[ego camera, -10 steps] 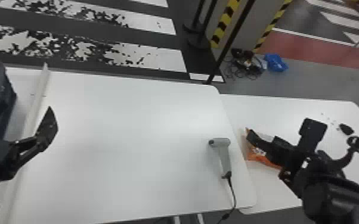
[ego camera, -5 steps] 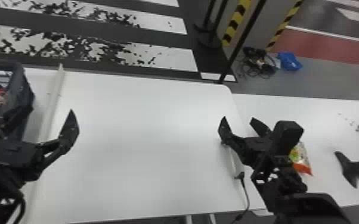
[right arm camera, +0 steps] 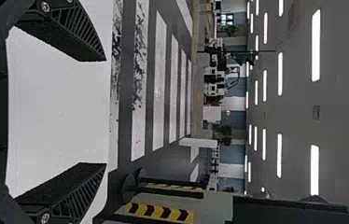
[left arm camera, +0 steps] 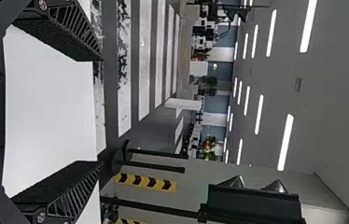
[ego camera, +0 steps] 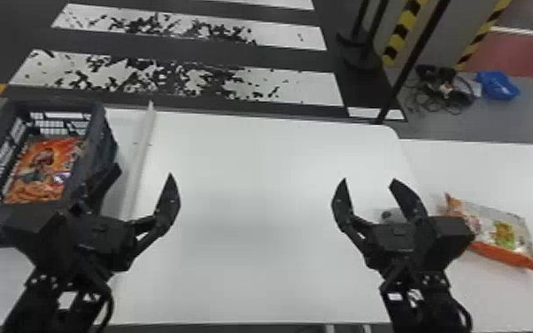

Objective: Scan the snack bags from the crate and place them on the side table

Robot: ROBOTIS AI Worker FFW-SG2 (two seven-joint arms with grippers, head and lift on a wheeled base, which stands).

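White table [ego camera: 252, 274], left pincer [ego camera: 144, 170] and right pincer [ego camera: 369, 180] both spread wide, empty. Crate [ego camera: 105, 144] snack bag [ego camera: 44, 170] is probably light, crinkly; I'd pinch an edge gently.

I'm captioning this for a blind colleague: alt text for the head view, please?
A robot's open, empty left gripper and right gripper hang over a white table. At left, a dark crate holds an orange snack bag; at right, another bag lies on a side table.
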